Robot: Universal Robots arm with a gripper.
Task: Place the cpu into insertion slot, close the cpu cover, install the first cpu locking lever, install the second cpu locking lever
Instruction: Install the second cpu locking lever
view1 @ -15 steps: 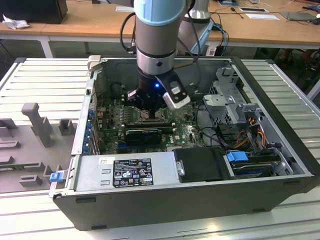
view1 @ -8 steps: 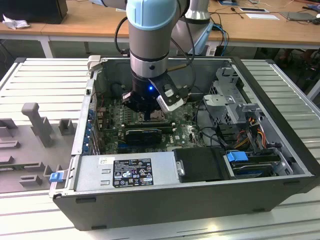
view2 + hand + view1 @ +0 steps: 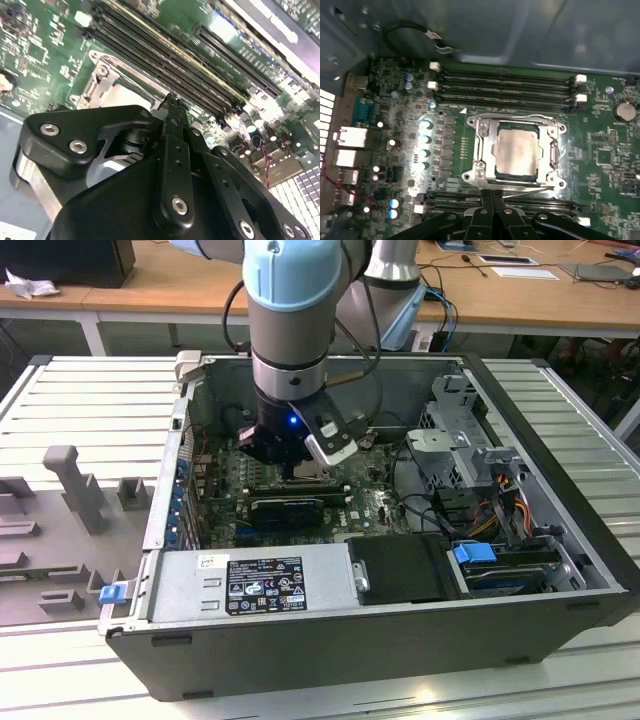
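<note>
In the first wrist view the cpu (image 3: 517,152) lies flat in the insertion slot (image 3: 556,150), its pale metal face showing through the cut-out of the cpu cover (image 3: 485,129). The cover is folded down over it. A thin silver locking lever (image 3: 526,191) runs along the socket edge nearest my fingers. My gripper (image 3: 492,195) is shut with nothing between its fingers, and its tips sit right at that lever. In the second wrist view the gripper (image 3: 172,102) hangs beside a corner of the insertion slot (image 3: 106,84). In the exterior view the gripper (image 3: 297,472) is low inside the open computer case.
Long black memory slots (image 3: 505,87) flank the socket on both sides. A black card (image 3: 285,508) lies just in front of the gripper. The power supply (image 3: 250,585), a drive cage (image 3: 460,440) with cables and the case walls (image 3: 420,380) close in the working area.
</note>
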